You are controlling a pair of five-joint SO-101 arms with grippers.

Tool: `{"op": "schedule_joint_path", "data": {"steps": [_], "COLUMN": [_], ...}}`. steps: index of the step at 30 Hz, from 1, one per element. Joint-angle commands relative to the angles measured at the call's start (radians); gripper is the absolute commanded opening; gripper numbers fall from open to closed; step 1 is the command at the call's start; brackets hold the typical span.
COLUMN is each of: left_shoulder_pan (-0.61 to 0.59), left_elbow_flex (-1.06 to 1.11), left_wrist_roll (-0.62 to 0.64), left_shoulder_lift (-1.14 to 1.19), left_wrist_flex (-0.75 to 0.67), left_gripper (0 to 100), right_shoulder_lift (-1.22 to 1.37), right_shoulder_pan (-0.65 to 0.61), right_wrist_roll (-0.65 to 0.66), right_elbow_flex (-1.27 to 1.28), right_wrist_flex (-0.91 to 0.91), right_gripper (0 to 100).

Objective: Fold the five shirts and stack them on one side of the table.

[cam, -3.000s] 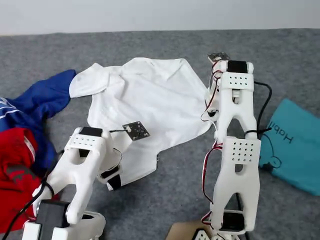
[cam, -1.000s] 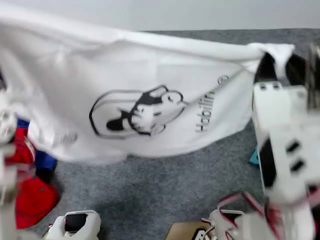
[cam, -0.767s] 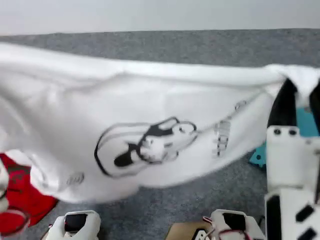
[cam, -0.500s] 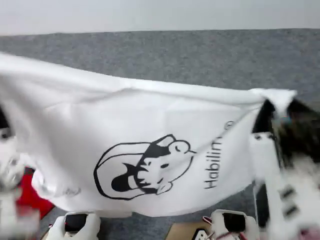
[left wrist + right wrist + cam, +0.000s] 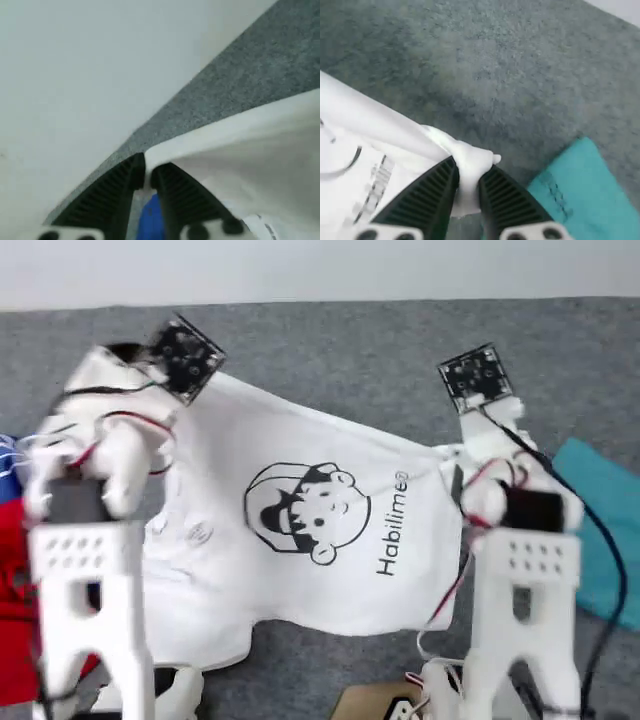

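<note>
Together, left pincer [image 5: 148, 169], right pincer [image 5: 469, 174] clamp edges of white shirt [image 5: 225, 570]

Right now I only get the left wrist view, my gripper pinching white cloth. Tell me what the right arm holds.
Observer: The right gripper is shut on another corner of that white printed cotton shirt.
Operator: Report what lies beside that corner.
Observer: A teal fabric shirt lies on the grey carpet-like table, close beside it.
Operator: Describe how the white shirt sits.
Observer: In the high view it is spread wide, its cartoon print facing up.
</note>
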Motion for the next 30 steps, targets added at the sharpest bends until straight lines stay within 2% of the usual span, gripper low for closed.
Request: {"op": "schedule_joint_path", "data": {"steps": [1,7,17,23,30], "left_shoulder_pan": [0.003,0.005,0.005,0.006,0.017], "left_elbow_flex": [0.067,-0.13,-0.624,-0.717,-0.743], "left_wrist_roll": [-0.009,-0.005,-0.005,-0.006,-0.008], "left_shoulder_lift": [0.107,0.373,0.833,0.859,0.778], "left_wrist_flex": [-0.311,-0.465,-0.47,-0.265,0.209], "left_gripper": [1,1,1,1,1], "right_shoulder_lift": [0.156,0.458,0.915,1.024,1.007], "right_shoulder_pan": [0.002,0.005,0.004,0.002,-0.004], "right_wrist_roll": [0.011,0.014,0.015,0.015,0.017], "right_elbow_flex": [-0.037,-0.298,-0.856,-1.022,-1.033], "right_wrist_flex": [-0.237,-0.355,-0.311,-0.096,0.217], "right_gripper": [1.0,1.0,1.0,1.0,1.0]}}
